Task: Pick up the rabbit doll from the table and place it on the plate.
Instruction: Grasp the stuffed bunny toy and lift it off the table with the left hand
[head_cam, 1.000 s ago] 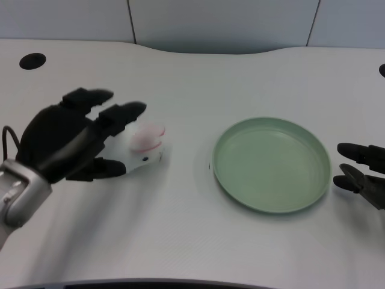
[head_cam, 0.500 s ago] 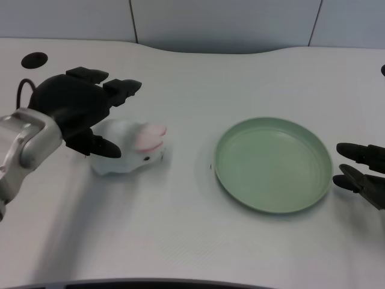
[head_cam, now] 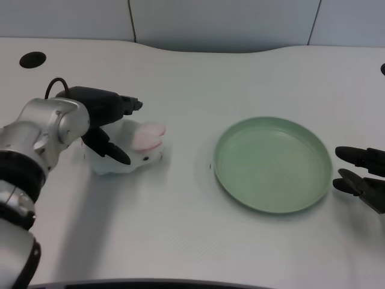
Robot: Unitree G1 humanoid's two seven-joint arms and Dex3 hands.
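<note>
The black left hand [head_cam: 107,123] has dropped onto the soft white pink-eared rabbit doll [head_cam: 137,149], fingers spread over it; smooth round green plate [head_cam: 272,164] lies well apart.

The black many-fingered left hand [head_cam: 103,117] covered the rear of the white, pink-eared rabbit doll [head_cam: 133,150]; whether its fingers gripped the doll was unclear.

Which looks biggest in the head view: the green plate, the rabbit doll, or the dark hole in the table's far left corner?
Largest to smallest:
1. green plate
2. rabbit doll, partly hidden by the left robot hand
3. dark hole, farther away, so its true size is less sure
</note>
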